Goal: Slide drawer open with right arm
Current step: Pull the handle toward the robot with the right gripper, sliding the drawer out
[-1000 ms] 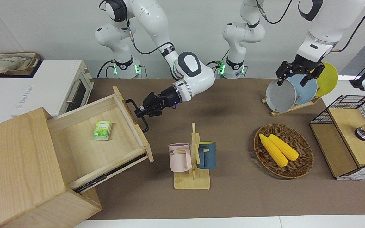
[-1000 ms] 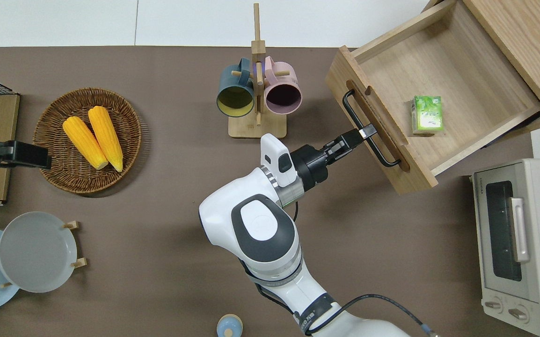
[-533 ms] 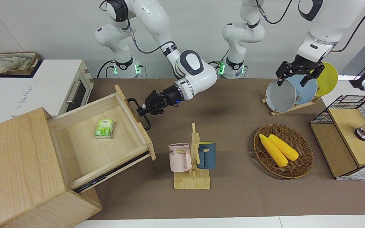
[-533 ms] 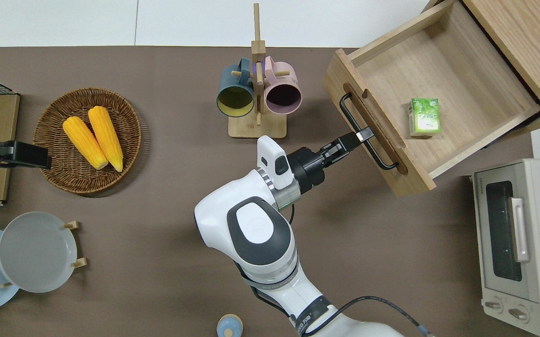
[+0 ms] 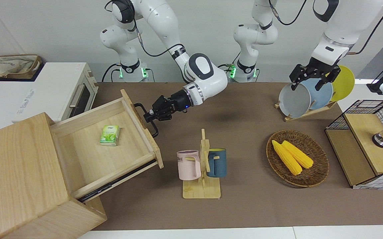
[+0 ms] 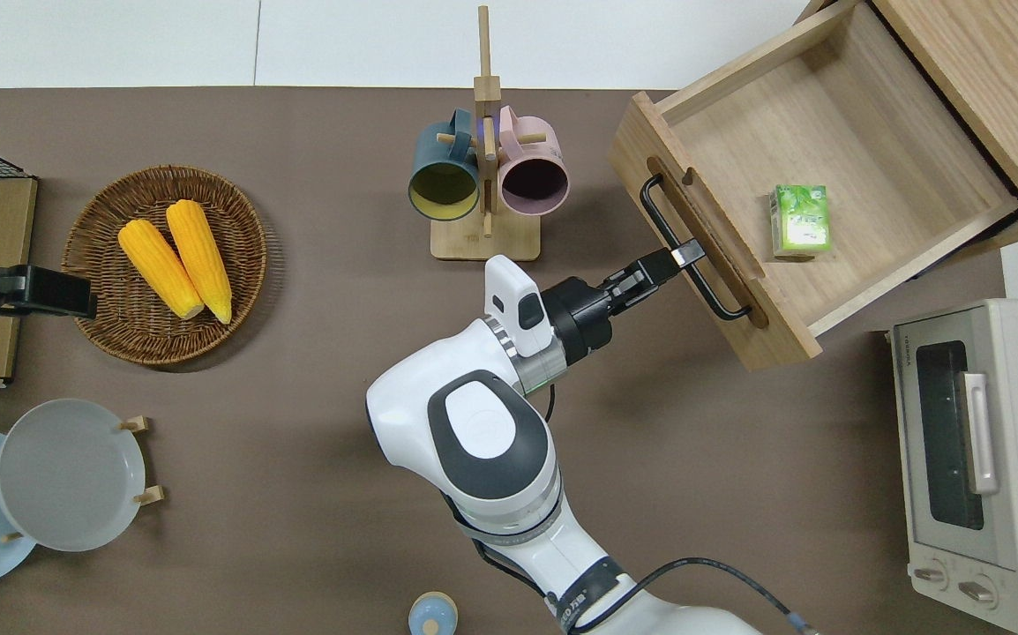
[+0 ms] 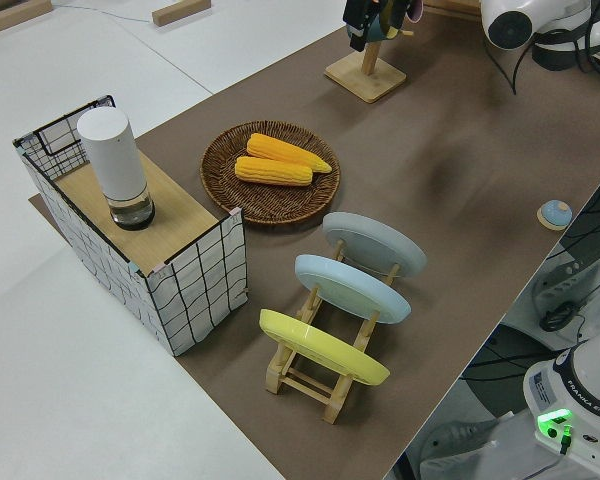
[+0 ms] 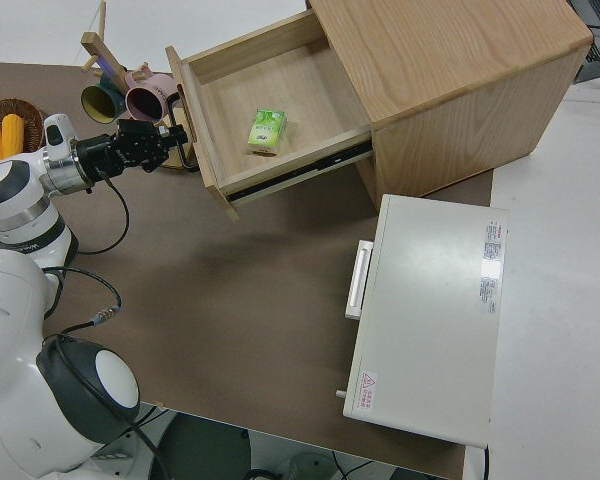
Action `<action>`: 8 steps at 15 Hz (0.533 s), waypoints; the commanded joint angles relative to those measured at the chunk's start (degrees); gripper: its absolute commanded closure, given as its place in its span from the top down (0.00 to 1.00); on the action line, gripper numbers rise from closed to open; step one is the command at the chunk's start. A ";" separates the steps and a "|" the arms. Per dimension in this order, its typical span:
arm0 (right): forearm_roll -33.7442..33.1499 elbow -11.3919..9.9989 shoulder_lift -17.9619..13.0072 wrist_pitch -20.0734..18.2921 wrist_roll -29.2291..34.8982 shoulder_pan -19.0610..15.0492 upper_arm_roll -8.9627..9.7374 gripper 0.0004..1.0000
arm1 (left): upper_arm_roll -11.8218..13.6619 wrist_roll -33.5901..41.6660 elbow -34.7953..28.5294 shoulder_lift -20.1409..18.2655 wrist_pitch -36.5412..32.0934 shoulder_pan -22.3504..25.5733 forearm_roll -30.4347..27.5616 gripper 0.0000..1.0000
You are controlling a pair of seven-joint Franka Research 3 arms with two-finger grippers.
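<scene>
Drawer (image 6: 835,168) is pulled far out of the cabinet (image 5: 19,172) at the right arm's end of the table, a green packet (image 6: 799,219) lying inside. Right gripper (image 6: 681,256) has its jaws clamped on the handle (image 6: 694,251); left arm parked. Opening looks basically done; only letting go left.

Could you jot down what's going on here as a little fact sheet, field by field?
Working arm: right arm, its hand shut on the handle
Other arm: left, parked
Drawer: pulled well out of the wooden cabinet
Inside drawer: one small green packet
Beside cabinet: white toaster oven, door closed
Middle of table: mug stand with a pink and a blue mug
Toward the left arm's end: basket with two corn cobs, rack of plates, wire-mesh box
</scene>
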 commanded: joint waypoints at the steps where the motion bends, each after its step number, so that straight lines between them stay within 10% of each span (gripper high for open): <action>1: -2.44 3.28 1.17 -0.57 -1.48 0.84 -0.13 0.32 | 0.92 0.34 1.12 0.69 0.04 -0.99 0.78 1.00; 4: -2.44 3.28 1.17 -0.57 -1.31 0.84 -0.13 0.97 | 0.92 0.34 1.12 0.69 0.04 -0.99 0.78 1.00; 8: -2.18 3.36 1.17 -0.57 -0.96 0.93 -0.13 0.98 | 0.92 0.34 1.12 0.69 0.04 -0.99 0.78 1.00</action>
